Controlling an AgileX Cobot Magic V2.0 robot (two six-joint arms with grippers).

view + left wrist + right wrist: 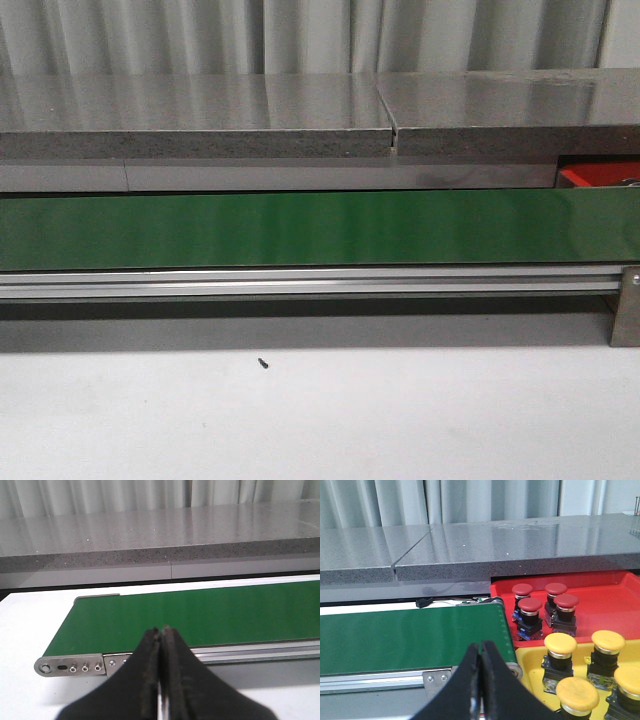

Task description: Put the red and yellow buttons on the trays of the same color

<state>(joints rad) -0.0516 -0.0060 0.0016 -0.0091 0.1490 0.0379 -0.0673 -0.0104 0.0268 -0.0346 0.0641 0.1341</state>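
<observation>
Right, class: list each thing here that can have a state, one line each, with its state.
Left gripper: shut, empty.
Right gripper: shut, empty.
Green belt: bare, no buttons on it.
Red tray: holds four red buttons, upright.
Yellow tray: holds at least four yellow buttons, upright.

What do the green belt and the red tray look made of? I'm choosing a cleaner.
Green belt: likely smooth PVC or rubber, with a soft satin sheen. Red tray: probably moulded plastic, uniformly bright colour, a glossy surface and a rounded raised rim.
</observation>
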